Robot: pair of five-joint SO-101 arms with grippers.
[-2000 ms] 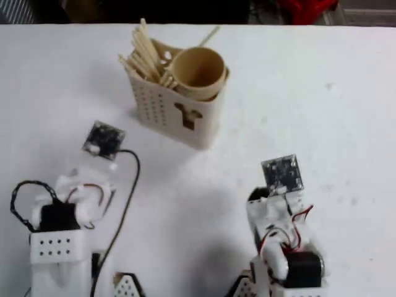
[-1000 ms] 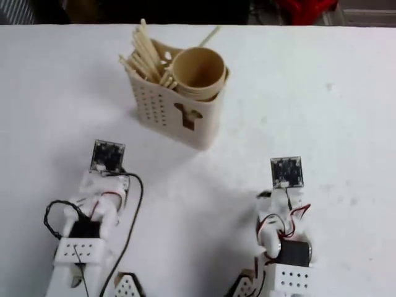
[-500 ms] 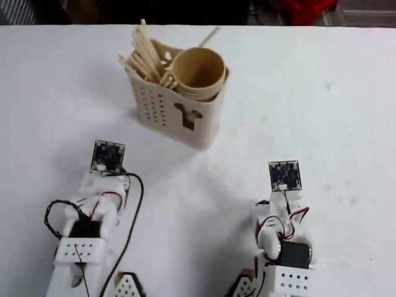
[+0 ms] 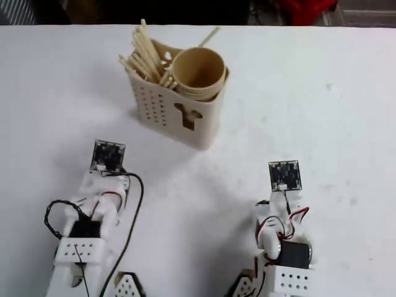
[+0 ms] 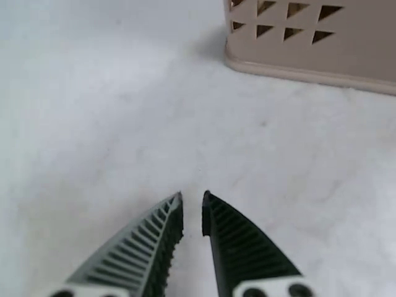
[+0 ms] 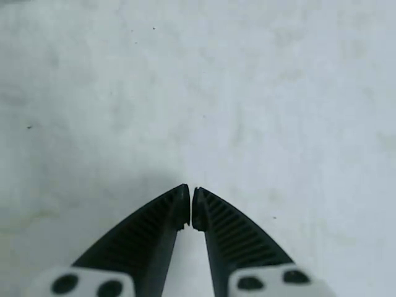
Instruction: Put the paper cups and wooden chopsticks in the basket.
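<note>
The cream perforated basket (image 4: 176, 114) stands at the back middle of the white table. Stacked tan paper cups (image 4: 198, 73) sit upright in its right half. A bundle of wooden chopsticks (image 4: 145, 52) leans in its left half. The left arm (image 4: 93, 210) rests folded at the front left, well short of the basket. In its wrist view my left gripper (image 5: 192, 204) is slightly open and holds nothing above the bare table, with the basket's base (image 5: 309, 37) farther off. The right arm (image 4: 284, 229) sits folded at the front right. My right gripper (image 6: 190, 199) is shut and holds nothing over bare table.
A black cable (image 4: 130, 210) loops beside the left arm. Bare white table (image 4: 322, 93) stretches to the right of the basket and between the two arms. The far table edge (image 4: 62, 25) runs just behind the basket.
Over two seconds both arms drew back toward the front edge and folded down. Nothing has moved in the last half second.
</note>
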